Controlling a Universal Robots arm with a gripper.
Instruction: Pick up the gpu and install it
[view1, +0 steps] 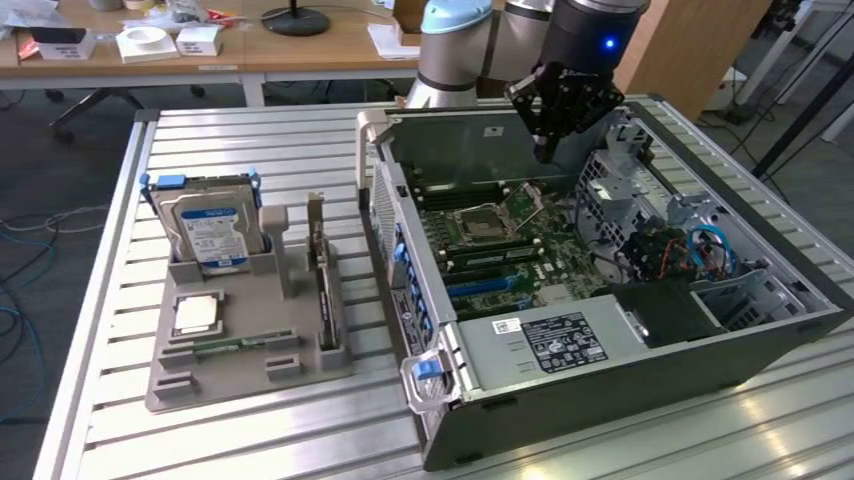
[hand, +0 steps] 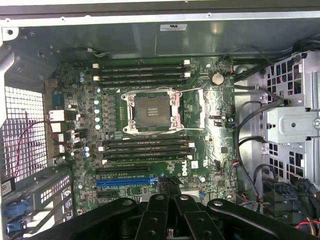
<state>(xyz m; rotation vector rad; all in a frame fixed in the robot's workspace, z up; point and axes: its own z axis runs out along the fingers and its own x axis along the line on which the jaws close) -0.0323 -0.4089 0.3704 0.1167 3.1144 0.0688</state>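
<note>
1. Your gripper (view1: 545, 150) hung over the open computer case (view1: 627, 400), above the end of the motherboard (view1: 514, 250) that lay toward the back of the exterior view.
2. Its fingers were drawn together with nothing between them (that was my reading of the wrist view, where the links met in the middle).
3. The gpu (view1: 324, 275), which I took to be the thin card standing on edge, sat outside the case and well apart from your gripper. It stood in a slot of the grey holder (view1: 227, 375) on the bench (view1: 174, 140), on the exterior view's left of the case and just beside its wall.
4. The same holder carried an upright hard drive (view1: 207, 225) and a processor chip (view1: 198, 313) lying flat, both farther from the case than the card.
5. Nothing of the install showed as done: the blue expansion slot (hand: 125, 182) on the motherboard lay bare, with no card seated anywhere on the board.
6. I judged the card to be stiff and fairly light, but fragile. Its faces would carry small parts, and its lower edge the contacts.
7. The upper edge stood free of the holder, so that looked like the place to take hold. A grip across the thin board, clear of components and of the contact edge, seemed soundest to me.
8. Being narrow and tall, it could tip or twist in a loose grip, I reckoned.
</note>
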